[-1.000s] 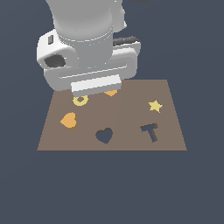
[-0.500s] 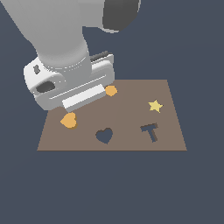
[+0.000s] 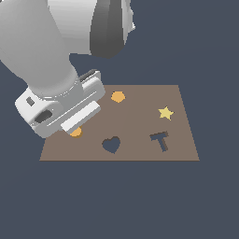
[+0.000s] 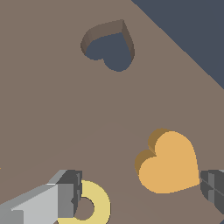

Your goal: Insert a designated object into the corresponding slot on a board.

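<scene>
Over the brown board [image 3: 140,121], in the exterior view, the arm's large white wrist body covered the corner toward the exterior view's left. Only a sliver of the orange heart [image 3: 75,132] showed beneath it. The gripper itself was hidden behind the wrist body in this view. The heart slot [image 3: 111,144] lay open and empty near the front edge, a little toward the exterior view's right of the heart. The T slot [image 3: 161,140], the yellow star [image 3: 165,112] and the orange hexagon [image 3: 118,96] lay well clear of the arm. Compared with the pictures from a second and half a second before, the wrist body had shifted from above the yellow ring toward the heart and sat lower and closer to the board. This suggested that the approach to the correct piece was nearly complete.

At the wrist view, the gripper [image 4: 140,192] stood with its fingers apart, one finger [image 4: 61,197] on each side of the picture. The orange heart [image 4: 168,162] rested flat on the board between them, nearer the far finger and apparently not touched. The yellow ring [image 4: 94,203] lay just beside the near finger. The heart slot [image 4: 109,46] was empty, some way off. Judged from this, the grasp had not yet been made; a final centring and descent seemed necessary, with care that the near finger did not catch the ring.
</scene>
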Available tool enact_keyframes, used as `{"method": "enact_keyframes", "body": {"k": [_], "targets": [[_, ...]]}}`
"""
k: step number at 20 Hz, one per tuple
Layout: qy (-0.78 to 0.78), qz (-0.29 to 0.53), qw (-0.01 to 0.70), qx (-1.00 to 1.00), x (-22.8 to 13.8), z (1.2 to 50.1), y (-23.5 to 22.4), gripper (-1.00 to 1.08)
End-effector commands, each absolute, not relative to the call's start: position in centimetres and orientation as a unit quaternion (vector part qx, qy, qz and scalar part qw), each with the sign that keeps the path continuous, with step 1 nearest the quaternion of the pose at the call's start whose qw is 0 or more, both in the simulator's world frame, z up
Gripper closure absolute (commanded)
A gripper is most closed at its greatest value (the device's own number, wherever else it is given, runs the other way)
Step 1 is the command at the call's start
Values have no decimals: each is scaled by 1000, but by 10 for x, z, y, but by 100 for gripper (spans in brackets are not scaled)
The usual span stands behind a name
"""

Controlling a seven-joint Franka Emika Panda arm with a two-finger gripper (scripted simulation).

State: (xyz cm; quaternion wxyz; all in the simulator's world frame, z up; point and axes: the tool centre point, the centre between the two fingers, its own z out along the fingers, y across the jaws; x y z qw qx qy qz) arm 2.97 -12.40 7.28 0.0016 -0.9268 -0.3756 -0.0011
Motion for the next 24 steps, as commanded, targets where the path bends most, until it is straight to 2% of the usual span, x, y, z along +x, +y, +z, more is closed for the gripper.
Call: {"method": "enact_keyframes", "body": {"k": [1,12,24], "targets": [[-400,-1,1,-916,35,66,-130,-92],[-457,0,0,-889,50,50,-145,-92],[-457,0,0,-889,51,48,-144,-92]]}}
